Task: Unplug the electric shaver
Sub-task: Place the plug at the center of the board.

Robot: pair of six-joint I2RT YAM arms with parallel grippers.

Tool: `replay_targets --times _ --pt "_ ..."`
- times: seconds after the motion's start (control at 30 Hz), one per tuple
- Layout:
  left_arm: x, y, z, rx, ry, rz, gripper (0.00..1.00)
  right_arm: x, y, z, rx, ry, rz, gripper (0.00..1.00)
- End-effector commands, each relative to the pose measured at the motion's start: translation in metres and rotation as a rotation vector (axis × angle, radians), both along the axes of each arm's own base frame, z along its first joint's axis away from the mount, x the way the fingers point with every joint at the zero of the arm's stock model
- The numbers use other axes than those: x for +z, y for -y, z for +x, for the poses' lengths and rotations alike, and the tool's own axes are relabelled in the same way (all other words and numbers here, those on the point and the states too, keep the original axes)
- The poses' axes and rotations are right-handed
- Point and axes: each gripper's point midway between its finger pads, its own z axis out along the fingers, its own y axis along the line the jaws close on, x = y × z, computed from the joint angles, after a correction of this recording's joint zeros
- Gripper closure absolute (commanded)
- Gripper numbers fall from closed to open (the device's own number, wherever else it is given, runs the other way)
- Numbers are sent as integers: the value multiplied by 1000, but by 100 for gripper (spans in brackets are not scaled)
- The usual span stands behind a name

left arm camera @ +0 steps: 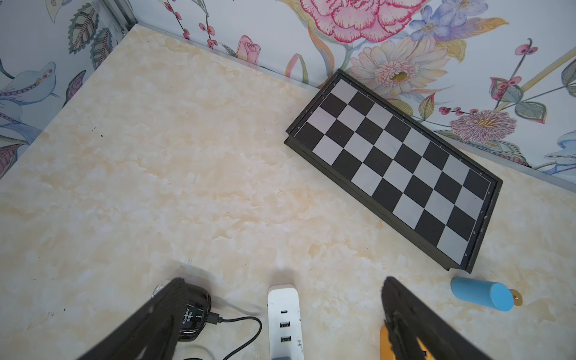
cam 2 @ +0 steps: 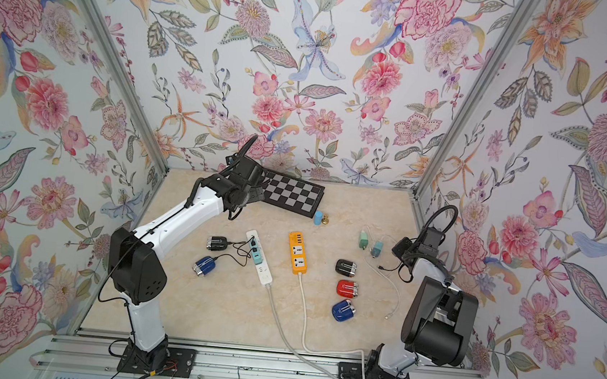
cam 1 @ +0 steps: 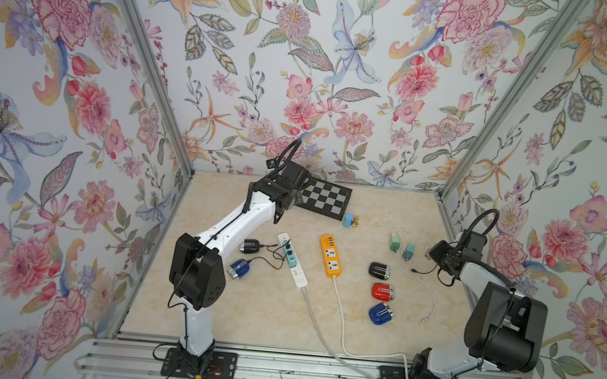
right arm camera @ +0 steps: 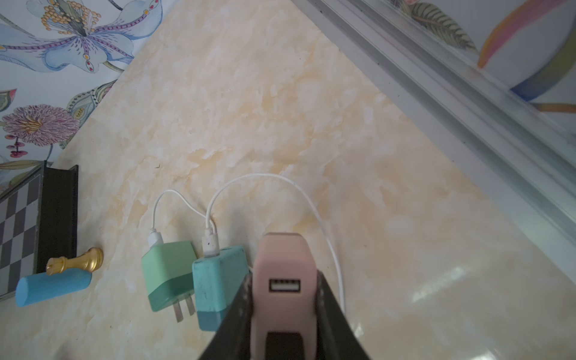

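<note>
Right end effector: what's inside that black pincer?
A pink USB charger is clamped between the right end effector's black fingers, its empty USB port facing the camera. Its prongs are hidden behind its body and the fingers.

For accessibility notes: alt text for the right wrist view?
The right gripper is shut on a pink charger, its USB port empty. A green charger and a teal charger with white cables lie beside it on the table.

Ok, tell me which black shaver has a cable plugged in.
The black shaver beside the white power strip: a black cable leaves it toward the strip. The other black shaver, past the orange strip, has none.
</note>
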Motion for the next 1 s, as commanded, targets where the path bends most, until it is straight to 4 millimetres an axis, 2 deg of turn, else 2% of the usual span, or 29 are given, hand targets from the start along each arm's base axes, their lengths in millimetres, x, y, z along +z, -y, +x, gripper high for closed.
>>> replay_targets --times 0.0,0.23,0.3,0.37,0.5,0.67,0.8,0.97 --pt "9 -3 -2 4 35 21 1 2 1 8 -74 78 39 94" --pt "6 0 -2 -12 34 8 1 -36 -18 8 -129 132 236 91" --pt "5 2 -2 -17 31 6 0 -45 -20 6 -147 130 272 88" --pt "1 2 -2 -21 20 10 0 -53 -22 5 -145 100 283 78" --pt "-9 2 -5 -28 -10 17 0 -56 -26 1 -120 65 266 61" --pt "-20 3 -7 -40 -39 24 1 -40 -25 -4 -73 53 208 45" --pt "-27 1 -10 -41 -64 39 1 -25 -22 -4 -45 69 178 40" --pt "-33 -1 -14 -42 -92 50 1 3 -20 3 1 106 122 30"
